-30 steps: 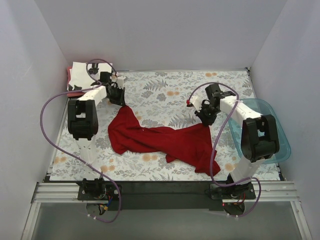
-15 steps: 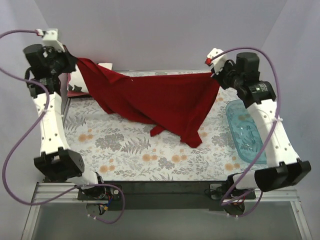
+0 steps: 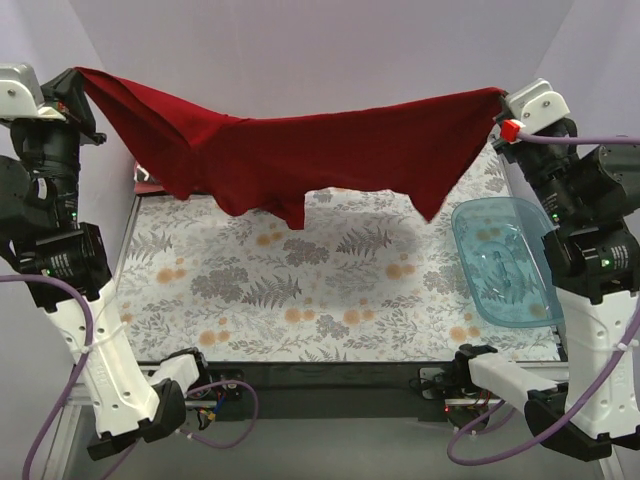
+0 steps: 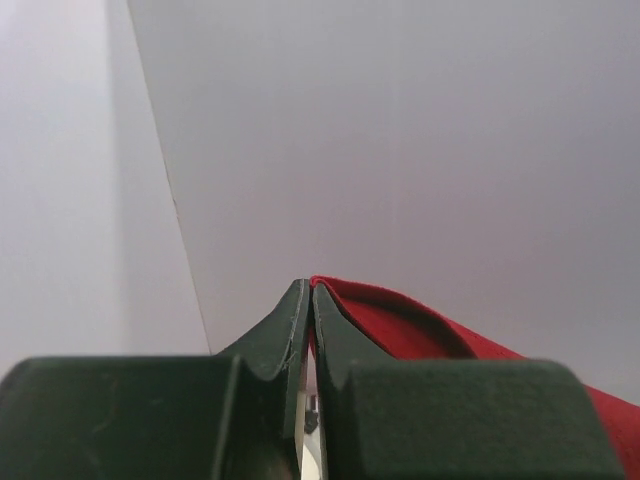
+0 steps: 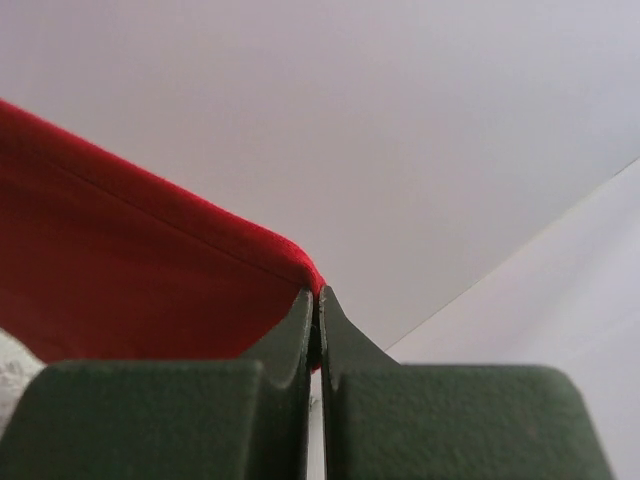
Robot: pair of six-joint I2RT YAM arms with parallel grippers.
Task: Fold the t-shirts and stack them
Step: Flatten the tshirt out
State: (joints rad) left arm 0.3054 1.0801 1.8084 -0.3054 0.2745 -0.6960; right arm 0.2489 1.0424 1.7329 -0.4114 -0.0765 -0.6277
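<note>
The large dark red t-shirt [image 3: 300,150] hangs stretched in the air across the back of the table. My left gripper [image 3: 78,76] is shut on its left corner, high at the far left. My right gripper [image 3: 502,97] is shut on its right corner, high at the far right. The cloth sags between them, with a flap hanging lowest near the middle. In the left wrist view the shut gripper [image 4: 309,290] pinches red cloth [image 4: 400,325]. In the right wrist view the shut gripper [image 5: 319,295] pinches the shirt's edge [image 5: 150,260]. The white printed shirt is hidden; a reddish-pink sliver [image 3: 145,180] shows at back left.
The translucent teal tub [image 3: 505,262] sits at the table's right edge, below my right arm. The grey floral table cloth [image 3: 320,290] covers the table under the hanging shirt. White walls close in the back and both sides.
Both arms have lifted the dark red shirt from the table, raised it high and pulled it apart, so it now hangs spread wide in the air.
</note>
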